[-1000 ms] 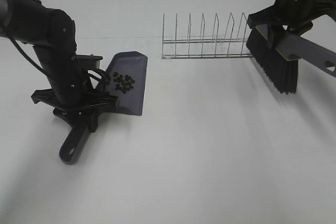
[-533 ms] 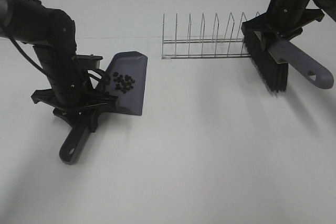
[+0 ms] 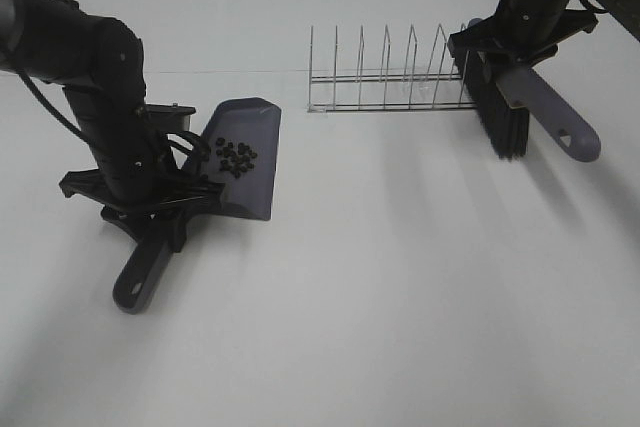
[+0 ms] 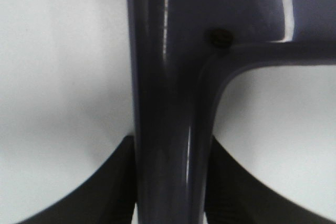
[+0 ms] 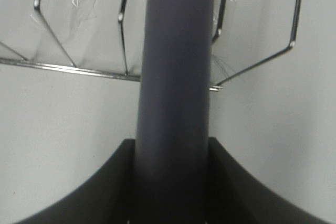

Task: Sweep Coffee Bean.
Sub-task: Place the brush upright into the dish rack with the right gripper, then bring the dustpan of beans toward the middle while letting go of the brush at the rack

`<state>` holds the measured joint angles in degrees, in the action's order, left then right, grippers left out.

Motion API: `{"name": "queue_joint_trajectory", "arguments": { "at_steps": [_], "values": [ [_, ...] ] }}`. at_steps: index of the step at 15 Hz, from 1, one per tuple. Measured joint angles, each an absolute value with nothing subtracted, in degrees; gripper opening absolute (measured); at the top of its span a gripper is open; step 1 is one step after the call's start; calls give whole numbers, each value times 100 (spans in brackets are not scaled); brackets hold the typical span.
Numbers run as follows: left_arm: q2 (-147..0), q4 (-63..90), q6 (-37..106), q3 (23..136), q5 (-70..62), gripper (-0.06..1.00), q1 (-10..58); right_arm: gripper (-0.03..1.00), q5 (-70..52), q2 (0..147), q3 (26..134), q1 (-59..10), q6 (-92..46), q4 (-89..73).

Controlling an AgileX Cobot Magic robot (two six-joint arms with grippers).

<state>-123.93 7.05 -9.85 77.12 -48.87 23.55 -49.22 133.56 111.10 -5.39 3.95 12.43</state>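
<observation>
Left claw (image 3: 157,209) clamping one dustpan (image 3: 256,127), right claw (image 3: 515,52) one brush (image 3: 502,119)

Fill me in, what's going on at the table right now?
The left claw is shut on the handle of the grey dustpan, which rests on the table with the coffee beans clustered inside it. The right claw is shut on the brush, holding it by the right end of the wire rack, well away from the dustpan. No stray beans show, so the sweeping looks done.
</observation>
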Motion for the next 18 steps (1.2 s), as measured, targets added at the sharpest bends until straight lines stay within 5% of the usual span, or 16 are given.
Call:
{"name": "queue_joint_trajectory", "arguments": {
  "at_steps": [6, 7, 8, 9, 18],
  "values": [
    [-12393, 705, -985, 7712, -4893, 32, 2355, 30, -4853, 13528, 11499, -539, 476, 1243],
    [-12393, 705, -985, 7712, -4893, 32, 2355, 39, -4847, 13533, 11499, -539, 573, 1243],
    [-12393, 705, -985, 7712, -4893, 32, 2355, 65, -4841, 13533, 11522, -539, 796, 1295],
    [-12393, 705, -985, 7712, -4893, 32, 2355, 73, -4847, 13533, 11522, -539, 819, 1295],
    [-12244, 791, -1123, 7666, -4578, 32, 2727, 79, -5220, 12989, 11522, -539, 842, 1289]
  ]
}}
